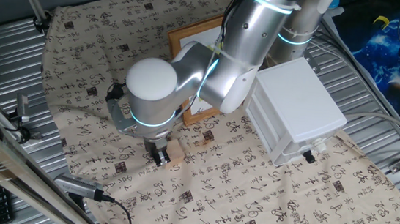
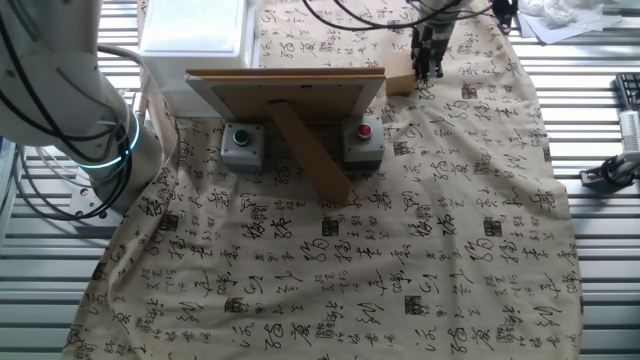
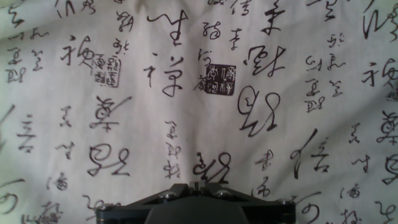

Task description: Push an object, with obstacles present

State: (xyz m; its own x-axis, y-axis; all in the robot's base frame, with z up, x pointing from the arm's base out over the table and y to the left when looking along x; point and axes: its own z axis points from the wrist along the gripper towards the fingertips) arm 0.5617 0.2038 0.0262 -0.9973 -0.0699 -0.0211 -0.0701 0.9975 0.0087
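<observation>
From one fixed view, my gripper [image 1: 158,154] stands low over the calligraphy-printed cloth [image 1: 264,206], with the small pale tan wooden block [image 1: 176,154] just beside my fingers, touching or nearly so. My fingers look drawn together, with no gap showing between them. Behind my arm stands the wooden-framed picture with its white mat [image 1: 192,41], and the large white plastic drawer unit [image 1: 296,106] sits near on the far side of the block.

From the other fixed view, the block [image 2: 398,82] lies at the far corner of the frame's brown back [image 2: 285,95], my gripper [image 2: 428,62] just beside it. A small grey box with a red button [image 2: 364,138] and a second grey box with a green button [image 2: 241,142] sit at the frame's foot.

The hand view shows only cloth and my dark fingertips [image 3: 196,198] meeting at the bottom edge; the block is out of sight there.

To push well, I judge I should stay low, press squarely on the block's flat face so it does not spin, and steer it along open cloth away from the frame and drawers.
</observation>
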